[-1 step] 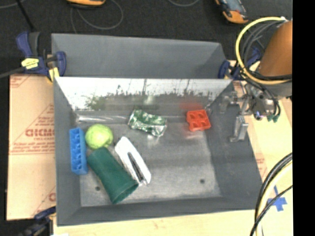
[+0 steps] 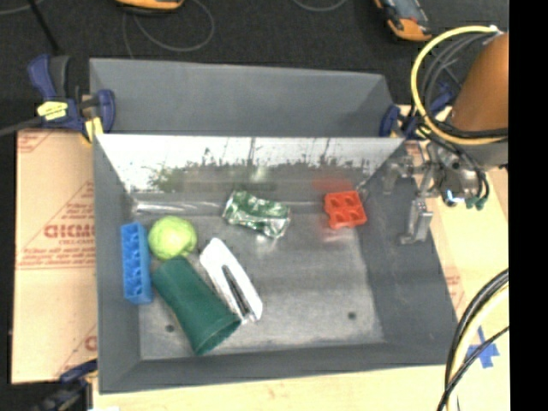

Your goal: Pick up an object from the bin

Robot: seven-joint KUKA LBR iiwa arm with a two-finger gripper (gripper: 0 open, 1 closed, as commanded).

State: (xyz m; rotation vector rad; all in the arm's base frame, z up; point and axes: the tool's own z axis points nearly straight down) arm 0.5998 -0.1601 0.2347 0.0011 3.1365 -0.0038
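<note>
Red block (image 2: 345, 210), the thing of the bin nearest to the end effector (image 2: 416, 224), lies on the floor of the grey bin (image 2: 257, 101) towards the rear and right of middle, flat, with dark holes in its top face. It sits to the left of the end effector, apart from it, with a bare strip of bin floor and the foot of the right wall between them.

At the far left a blue brick (image 2: 135, 264) with a row of holes lies lengthwise, front to back. Just beside it on the right is a yellow-green ball (image 2: 171, 238). In front of the ball a dark green cup (image 2: 195, 306) lies on its side, its mouth towards the front right. A white oblong piece (image 2: 231, 279) with a dark slot leans along the cup's right flank, touching it. Further back, near the middle, is a crumpled green and white wrapper (image 2: 255, 212), left of the red block and clear of it.

The end effector hangs over the bin's sloping right wall, near the rear right corner, pointing downwards and touching none of the things. Whether it is open or closed cannot be told. Above it the arm comes in from the upper right, with an orange cover (image 2: 485, 75) and a yellow cable (image 2: 416, 71) looped round it.
</note>
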